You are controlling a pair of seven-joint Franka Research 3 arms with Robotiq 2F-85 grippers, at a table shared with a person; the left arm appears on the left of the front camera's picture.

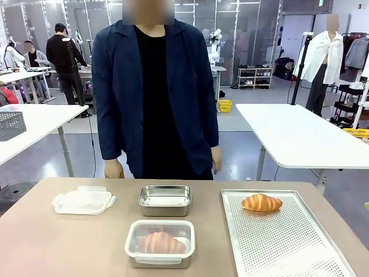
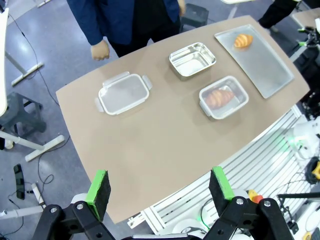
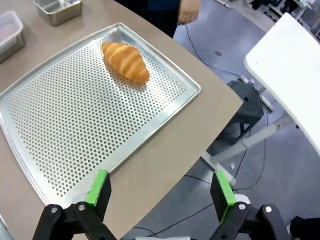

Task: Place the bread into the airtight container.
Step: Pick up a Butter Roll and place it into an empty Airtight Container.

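Left gripper (image 2: 160, 186) and right gripper (image 3: 160, 187) wide open, empty.
Better to pinch the croissant (image 3: 125, 61) softly across its middle, I think.

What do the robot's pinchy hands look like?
The left gripper and right gripper look the same. Each is black and chunky with jointed links, and has two flat, bright green pads at the tips.

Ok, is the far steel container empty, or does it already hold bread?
Empty: the far steel container, uncovered, shows a bare metal floor in the front and left wrist views.
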